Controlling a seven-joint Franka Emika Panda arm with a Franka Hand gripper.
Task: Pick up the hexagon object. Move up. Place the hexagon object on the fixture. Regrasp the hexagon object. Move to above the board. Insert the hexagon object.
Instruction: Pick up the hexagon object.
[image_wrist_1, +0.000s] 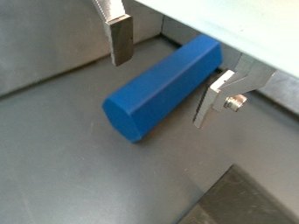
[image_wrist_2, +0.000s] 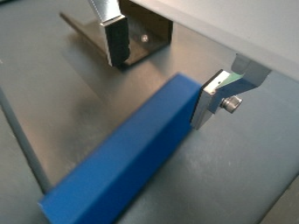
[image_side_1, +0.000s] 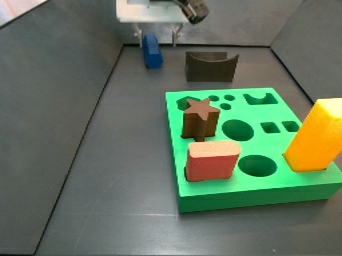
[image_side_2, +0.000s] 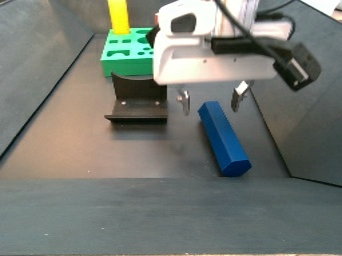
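The hexagon object, a slim blue bar (image_wrist_1: 163, 87), lies flat on the grey floor and shows in both wrist views (image_wrist_2: 128, 166) and both side views (image_side_1: 152, 50) (image_side_2: 225, 138). My gripper (image_wrist_1: 167, 70) is open and hovers over one end of the bar, one finger on each side, gripping nothing (image_wrist_2: 162, 70) (image_side_2: 213, 100). One finger (image_wrist_2: 211, 101) is close to the bar's side. The dark brown fixture (image_side_1: 210, 66) with a curved notch (image_side_2: 134, 108) stands beside the bar. The green board (image_side_1: 254, 190) lies beyond the fixture.
On the board stand a tall orange block (image_side_1: 314, 135), a brown star peg (image_side_1: 201, 115) and a reddish block (image_side_1: 211, 160). Dark walls (image_side_1: 80, 50) enclose the floor; the bar lies near a wall.
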